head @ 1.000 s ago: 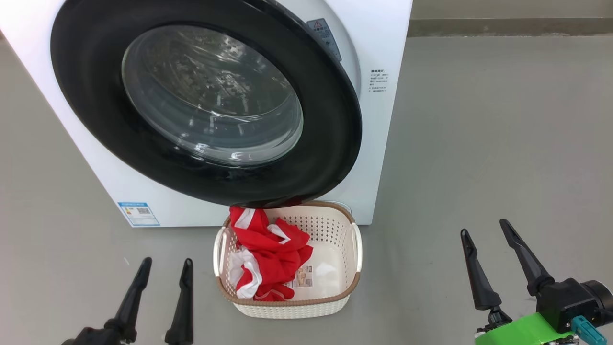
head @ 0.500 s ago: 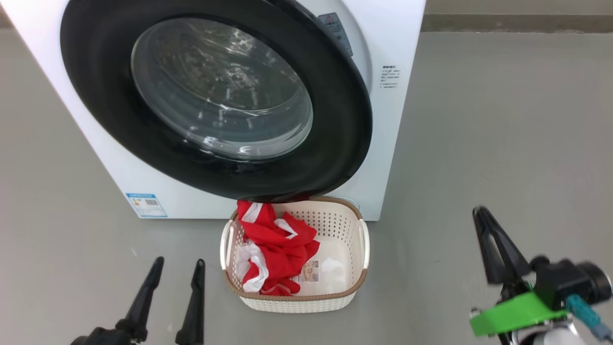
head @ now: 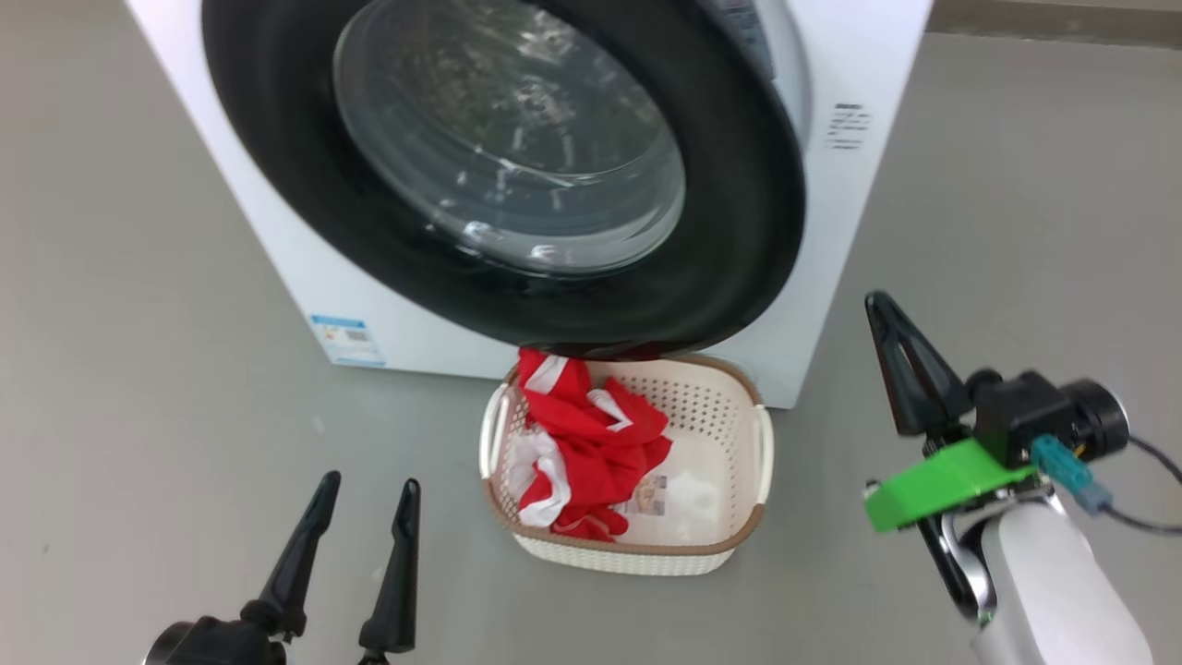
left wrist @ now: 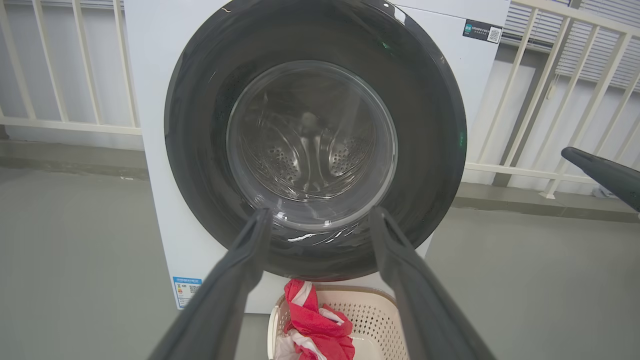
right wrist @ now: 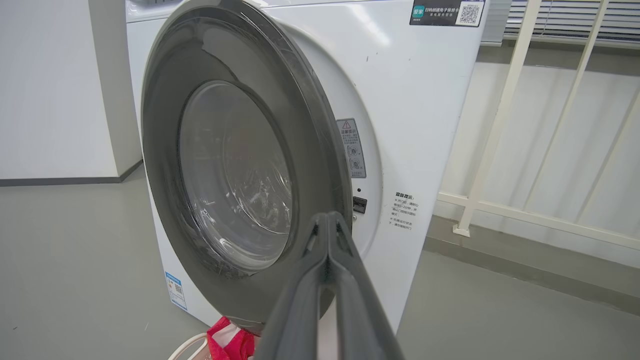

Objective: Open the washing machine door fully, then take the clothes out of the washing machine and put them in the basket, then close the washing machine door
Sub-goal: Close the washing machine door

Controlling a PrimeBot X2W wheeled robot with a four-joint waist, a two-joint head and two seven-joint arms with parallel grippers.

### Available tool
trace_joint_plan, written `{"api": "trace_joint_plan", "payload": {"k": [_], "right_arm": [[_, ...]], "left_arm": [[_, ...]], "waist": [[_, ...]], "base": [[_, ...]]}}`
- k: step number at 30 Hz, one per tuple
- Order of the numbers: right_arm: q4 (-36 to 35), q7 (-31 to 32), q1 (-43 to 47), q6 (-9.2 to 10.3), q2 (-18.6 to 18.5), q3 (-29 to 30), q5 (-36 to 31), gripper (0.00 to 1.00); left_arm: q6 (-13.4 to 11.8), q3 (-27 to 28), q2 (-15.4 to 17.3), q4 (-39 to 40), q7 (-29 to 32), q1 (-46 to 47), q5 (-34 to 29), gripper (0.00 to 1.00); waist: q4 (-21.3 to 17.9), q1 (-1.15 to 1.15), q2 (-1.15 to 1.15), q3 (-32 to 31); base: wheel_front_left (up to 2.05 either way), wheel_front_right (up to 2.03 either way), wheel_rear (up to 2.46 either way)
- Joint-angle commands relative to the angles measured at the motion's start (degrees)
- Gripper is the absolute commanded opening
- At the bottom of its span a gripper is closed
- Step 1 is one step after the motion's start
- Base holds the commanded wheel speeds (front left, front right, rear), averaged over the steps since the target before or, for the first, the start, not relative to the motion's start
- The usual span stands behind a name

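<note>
At right, the right claw [head: 882,309] has shut.

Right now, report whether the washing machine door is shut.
Ajar: the washing machine door stands off the washing machine along its latch edge.

Glossy black rim and clear smooth glass on the door [head: 739,231]; smooth white shell on the washer [head: 416,346]; perforated cream plastic basket [head: 600,557], brown woven-look rim; crumpled red-and-white cloth [head: 591,453]; matt grey floor [head: 138,369].

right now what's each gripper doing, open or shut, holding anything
left gripper: open, holding nothing
right gripper: shut, fingers pressed together, holding nothing
</note>
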State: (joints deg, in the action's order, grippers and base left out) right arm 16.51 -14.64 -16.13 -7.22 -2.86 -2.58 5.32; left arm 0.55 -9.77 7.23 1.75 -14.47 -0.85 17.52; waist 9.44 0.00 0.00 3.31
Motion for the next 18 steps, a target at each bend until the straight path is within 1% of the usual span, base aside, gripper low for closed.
{"api": "trace_joint_plan", "payload": {"k": [1, 4, 5, 7, 18], "right_arm": [[0.4, -0.4, -4.7, -0.26, 0.0, -1.7, -0.6, 0.0], [2.7, -0.4, -8.0, -0.26, 0.0, -1.5, -1.2, 0.0], [2.7, -0.4, -8.0, -0.26, 0.0, -1.5, -1.2, 0.0], [4.8, -0.4, -11.2, -0.26, 0.0, -0.8, -2.4, 0.0], [10.4, -0.4, -20.6, -0.26, 0.0, 1.0, -5.9, 0.0]], "left_arm": [[0.4, 1.6, 0.1, 1.7, -0.5, 2.4, -0.7, 1.0], [0.7, 1.3, -0.1, 1.7, -0.5, 3.0, -0.8, 1.0], [0.7, 1.3, -0.1, 1.7, -0.5, 3.0, -0.8, 1.0], [1.1, 0.9, -0.5, 2.0, -0.5, 3.7, -0.8, 1.0], [2.3, 0.7, -2.0, 1.6, -0.5, 5.7, -0.7, 1.0]], "waist": [[2.8, 0.0, 0.0, 2.1], [4.5, 0.0, 0.0, 3.5], [4.5, 0.0, 0.0, 3.5], [6.1, 0.0, 0.0, 5.0], [9.6, 0.0, 0.0, 10.1]], "base": [[0.0, 0.0, 0.0], [0.0, 0.0, 0.0], [0.0, 0.0, 0.0], [0.0, 0.0, 0.0], [0.0, 0.0, 0.0]]}}
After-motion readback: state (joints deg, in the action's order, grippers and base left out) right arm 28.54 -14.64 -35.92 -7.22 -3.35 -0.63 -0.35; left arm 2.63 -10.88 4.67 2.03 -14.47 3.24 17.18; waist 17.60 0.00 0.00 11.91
